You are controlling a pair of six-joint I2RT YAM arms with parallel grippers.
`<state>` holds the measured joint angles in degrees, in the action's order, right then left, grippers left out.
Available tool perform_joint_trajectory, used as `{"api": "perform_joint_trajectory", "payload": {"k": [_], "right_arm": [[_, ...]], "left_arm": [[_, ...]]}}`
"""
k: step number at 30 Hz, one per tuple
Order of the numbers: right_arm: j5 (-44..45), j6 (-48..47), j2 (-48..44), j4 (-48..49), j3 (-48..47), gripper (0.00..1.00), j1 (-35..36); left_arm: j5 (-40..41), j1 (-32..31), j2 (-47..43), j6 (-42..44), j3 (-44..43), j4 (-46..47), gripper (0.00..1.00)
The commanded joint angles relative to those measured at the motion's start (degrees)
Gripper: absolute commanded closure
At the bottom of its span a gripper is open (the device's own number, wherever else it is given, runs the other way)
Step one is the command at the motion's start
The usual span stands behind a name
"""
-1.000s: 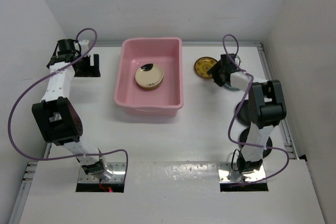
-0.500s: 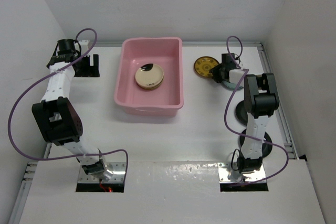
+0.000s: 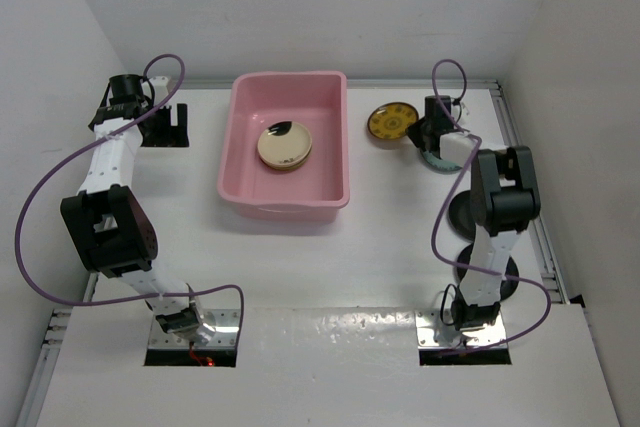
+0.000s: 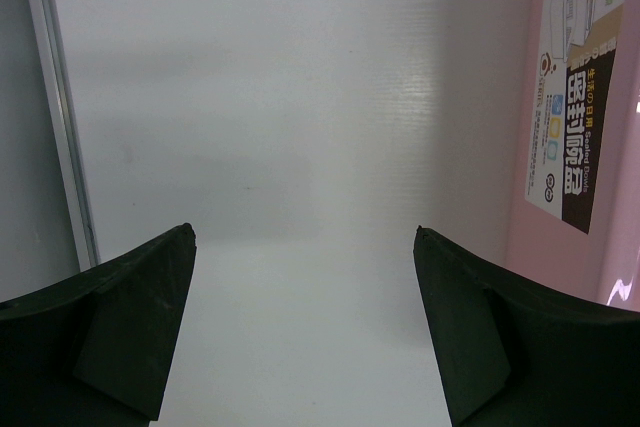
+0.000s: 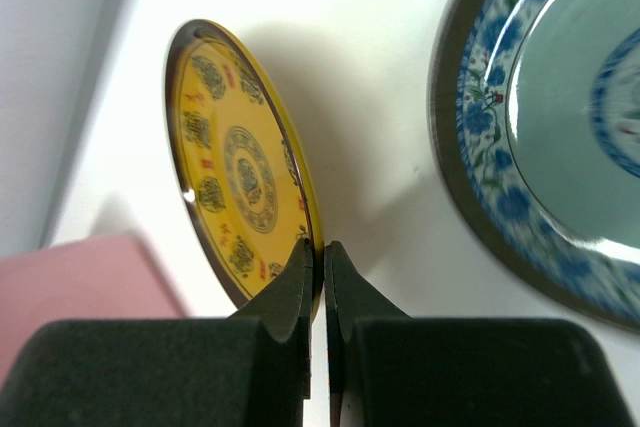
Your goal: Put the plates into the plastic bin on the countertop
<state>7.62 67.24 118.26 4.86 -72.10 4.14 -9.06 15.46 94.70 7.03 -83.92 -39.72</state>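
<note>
My right gripper [image 5: 320, 247] is shut on the rim of the amber-gold patterned plate [image 5: 245, 197], which is tilted up from the white countertop [image 5: 390, 117]. From above, that plate [image 3: 391, 124] sits just right of the pink plastic bin [image 3: 283, 80], with the right gripper [image 3: 418, 133] at its right edge. A blue-teal patterned plate [image 5: 560, 147] lies beside it, half hidden under my wrist in the top view [image 3: 436, 158]. A cream plate with a black patch [image 3: 285, 144] rests inside the bin. My left gripper [image 4: 305, 232] stands open over bare countertop, left of the bin.
Two dark round plates [image 3: 462, 211] [image 3: 500, 277] lie along the right side, partly behind the right arm. The bin's labelled wall [image 4: 585, 97] is close on the left gripper's right. A metal rail [image 4: 60, 117] and white walls border the countertop.
My right gripper has closed onto the amber-gold plate's rim and the plate has tipped up a little. The right arm has shifted slightly. The left arm has not moved.
</note>
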Motion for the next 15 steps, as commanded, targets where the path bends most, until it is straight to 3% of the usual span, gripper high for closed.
{"api": "perform_joint_trajectory", "payload": {"k": [1, 6, 9, 13, 14, 15], "right_arm": [[6.1, -5.4, -14.9, 8.5, 1.5, 1.00, 1.7], [12.1, -14.8, -27.3, 12.9, 4.9, 1.00, 7.0], [11.9, -21.3, -28.9, 13.6, 4.9, 1.00, 12.5], [3.1, -23.7, -20.5, 4.5, -6.5, 1.00, 19.0], [-0.6, -23.8, -18.7, -1.6, -8.3, 1.00, 20.5], [-1.5, -23.4, -13.1, -3.5, -15.0, 1.00, 21.4]], "left_arm": [[0.3, 0.7, -2.6, 0.4, -0.4, 1.1, 0.08], [-0.3, 0.7, -3.1, 0.4, 0.2, 1.1, 0.08], [-0.9, 0.7, -3.1, 0.4, 0.2, 1.1, 0.08], [-1.4, 0.7, -3.6, 0.4, 0.2, 1.1, 0.08], [-1.4, 0.7, -3.6, 0.4, 0.2, 1.1, 0.08], [-1.4, 0.7, -3.6, 0.4, 0.2, 1.1, 0.08]]}}
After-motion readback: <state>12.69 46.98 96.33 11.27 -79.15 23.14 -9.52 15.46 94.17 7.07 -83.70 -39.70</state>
